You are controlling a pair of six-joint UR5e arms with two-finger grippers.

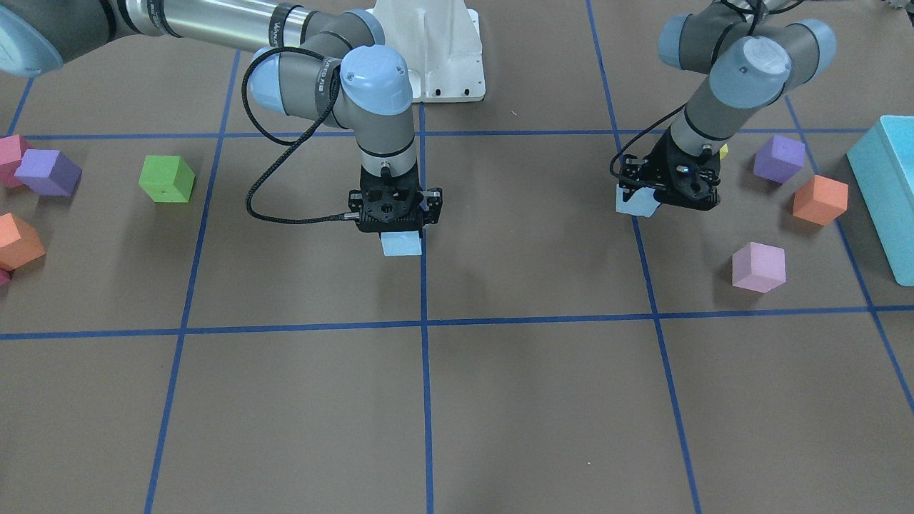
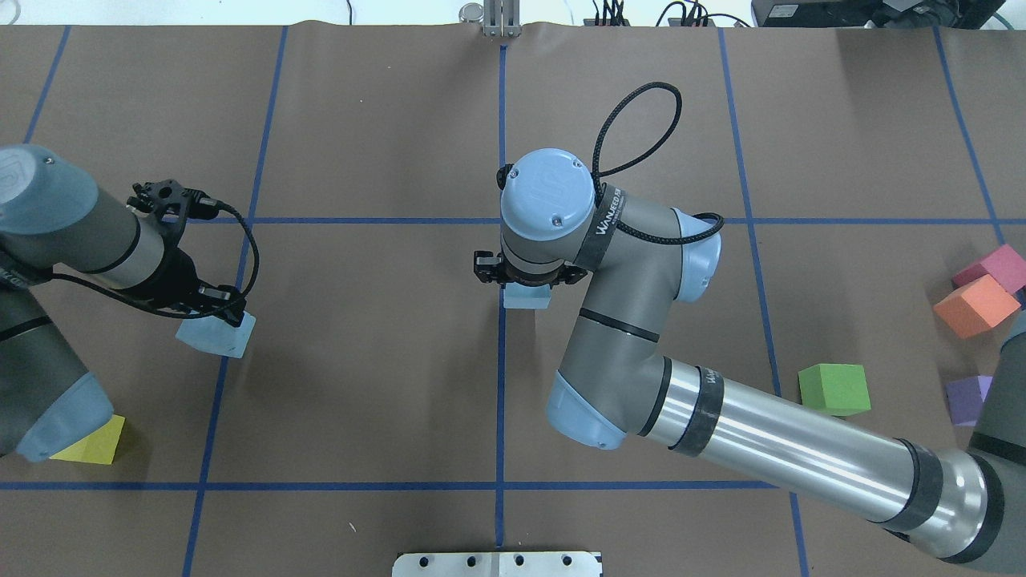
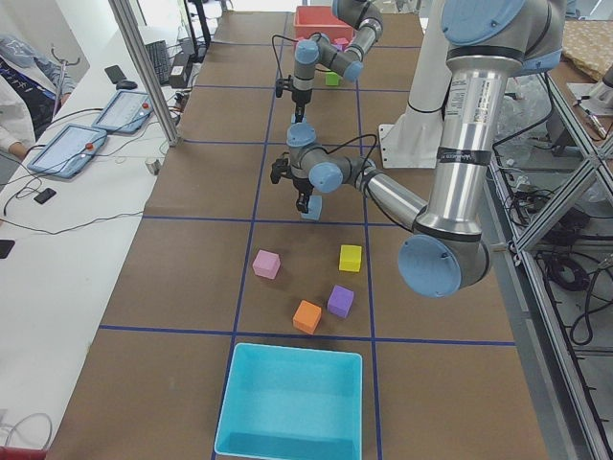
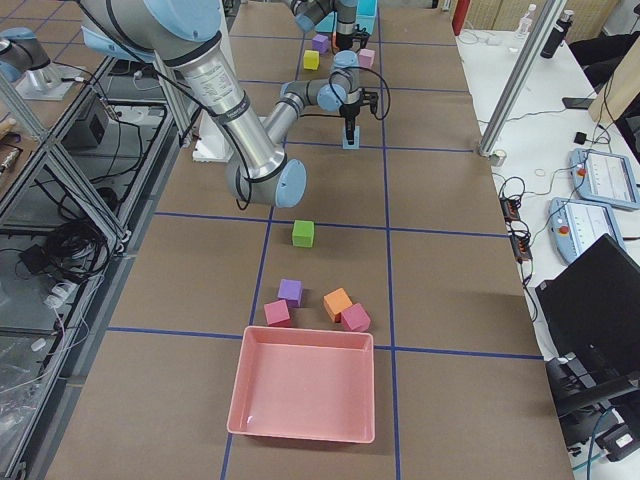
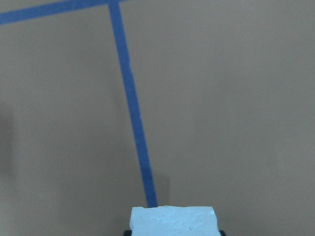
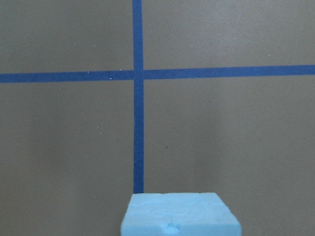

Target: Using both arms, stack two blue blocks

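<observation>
My left gripper [image 1: 651, 197] is shut on a pale blue block [image 1: 634, 203] and holds it tilted just above the table, over a blue tape line. This block shows at the bottom of the left wrist view [image 5: 172, 221] and in the overhead view [image 2: 216, 335]. My right gripper [image 1: 400, 230] points straight down at the table's middle and is shut on the other blue block [image 1: 401, 245], low over the centre tape line. That block shows in the right wrist view [image 6: 179, 215] and the overhead view [image 2: 527, 298]. The two blocks are well apart.
A purple cube [image 1: 778, 158], an orange cube [image 1: 820, 200], a pink cube [image 1: 758, 267] and a turquoise bin [image 1: 889, 185] lie near my left arm. A yellow cube [image 2: 90, 442] sits under it. A green cube [image 1: 166, 178], a purple cube [image 1: 48, 172] and an orange cube [image 1: 18, 241] lie by my right arm.
</observation>
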